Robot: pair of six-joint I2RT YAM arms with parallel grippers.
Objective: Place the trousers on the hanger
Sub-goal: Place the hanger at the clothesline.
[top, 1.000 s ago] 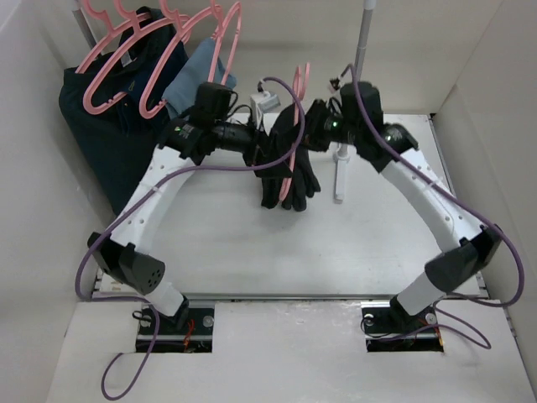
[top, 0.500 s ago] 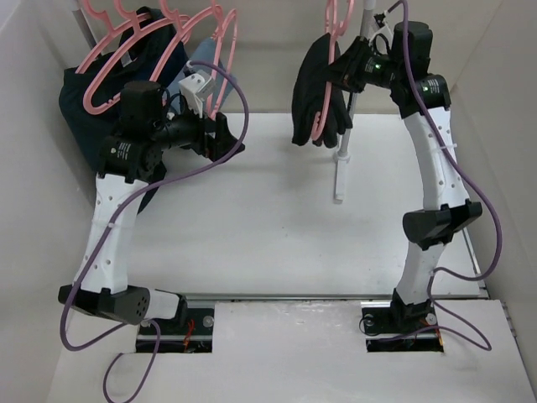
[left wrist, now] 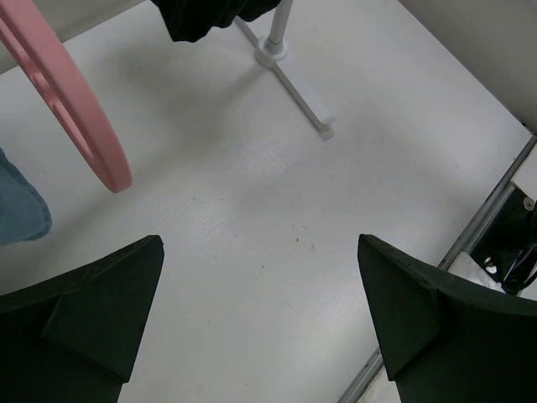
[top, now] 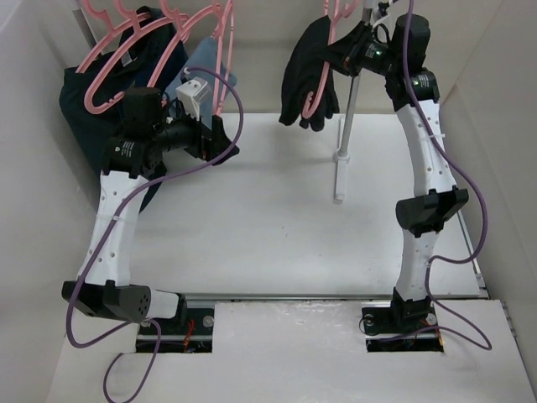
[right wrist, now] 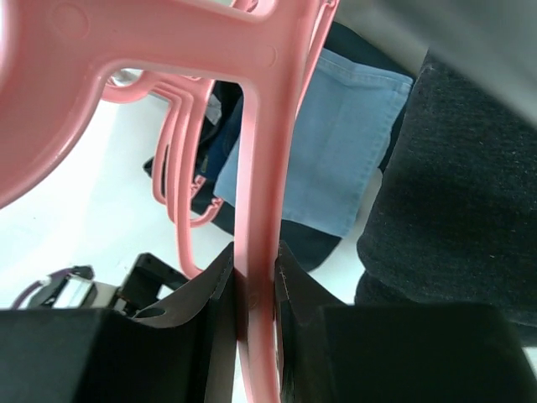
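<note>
The black trousers [top: 306, 71] hang folded over a pink hanger [top: 323, 75] held high at the back by my right gripper [top: 348, 52]. In the right wrist view the jaws are shut on the hanger's pink bar [right wrist: 258, 218], with the charcoal trousers [right wrist: 453, 185] at the right. My left gripper [top: 220, 138] is open and empty above the white table, at the left back. In the left wrist view its dark fingers [left wrist: 84, 311] stand wide apart, and a hem of the trousers [left wrist: 201, 17] shows at the top.
A white rack pole on a foot [top: 342, 155] stands just below the hanging trousers. Several pink hangers [top: 159, 50] lean over a dark navy garment [top: 101, 126] and a light blue cloth [top: 201, 80] at the back left. White walls enclose the table [top: 277, 227].
The right arm rose from the table's middle to the back with hanger and trousers, then lifted slightly. The left gripper pulled back left, still open.
</note>
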